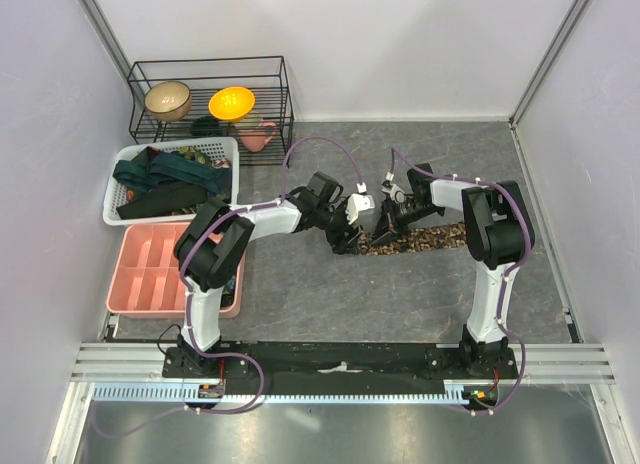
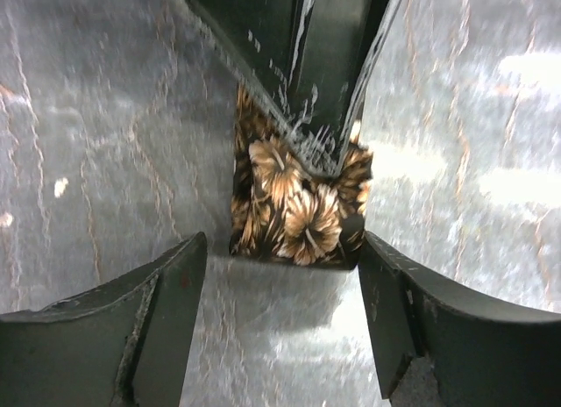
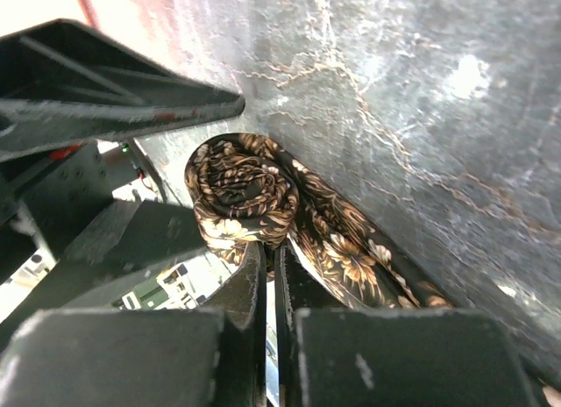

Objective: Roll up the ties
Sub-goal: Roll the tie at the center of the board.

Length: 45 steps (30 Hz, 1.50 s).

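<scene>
Tie (image 3: 241, 192) half-coiled, table (image 1: 330, 304) centre; our right gripper (image 3: 270, 249) clenched at coil, likely stopping unroll; left gripper (image 2: 285, 267) spread, straddling coil.

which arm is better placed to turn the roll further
Right, probably. The right fingers are shut at the rolled end of the tie, ready to turn it. The left fingers stand open on either side of it, gripping nothing.

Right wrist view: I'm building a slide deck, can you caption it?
Right pincer, shut, tips at the rolled end of a brown flowered tie on the grey table.
</scene>
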### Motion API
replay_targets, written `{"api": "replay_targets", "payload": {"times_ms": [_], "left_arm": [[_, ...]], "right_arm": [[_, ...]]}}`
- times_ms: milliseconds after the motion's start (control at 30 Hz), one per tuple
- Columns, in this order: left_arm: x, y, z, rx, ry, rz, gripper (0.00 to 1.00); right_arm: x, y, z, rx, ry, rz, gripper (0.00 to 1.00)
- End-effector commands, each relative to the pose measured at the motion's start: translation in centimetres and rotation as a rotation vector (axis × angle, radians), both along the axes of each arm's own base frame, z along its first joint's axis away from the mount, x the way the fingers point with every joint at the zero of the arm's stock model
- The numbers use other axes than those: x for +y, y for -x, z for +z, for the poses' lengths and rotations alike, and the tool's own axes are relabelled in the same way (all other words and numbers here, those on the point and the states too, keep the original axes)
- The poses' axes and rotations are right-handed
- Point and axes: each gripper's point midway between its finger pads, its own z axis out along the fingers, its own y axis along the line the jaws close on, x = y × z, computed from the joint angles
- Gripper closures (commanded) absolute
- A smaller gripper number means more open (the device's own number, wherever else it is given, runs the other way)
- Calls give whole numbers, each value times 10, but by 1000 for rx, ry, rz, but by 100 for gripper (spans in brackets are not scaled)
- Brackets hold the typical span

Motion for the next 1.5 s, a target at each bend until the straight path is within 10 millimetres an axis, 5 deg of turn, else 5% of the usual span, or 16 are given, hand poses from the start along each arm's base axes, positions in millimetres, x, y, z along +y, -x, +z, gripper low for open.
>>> {"api": "replay_targets", "payload": {"times_ms": [0,433,667,833,1000,1167,1333,1467], "left_arm": [[-27,-1,31,-4,154,-15,24],[-37,7,12,-19,69,-29,25],[-40,6,8,-30,64,-25,25],[-37,8,-3,-27,31,-30,38],[-16,16,-16,-61,-47,-48,61],[1,9,-20,-133,-200,-34,71],[18,9,-30,-117,-332,-21,74],[20,15,-34,-86,-356,-26,75]], "right_arm": [[-48,1,-63,-35,368,22,100],[-57,1,-66,-26,475,100,100],[-38,7,-66,-37,430,176,100],[-22,3,-65,-55,385,205,100],[-10,-7,-64,-65,353,195,100],[-1,-18,-41,-107,275,176,100],[-13,-31,1,-127,198,120,82],[-15,-21,26,-110,103,97,69]]}}
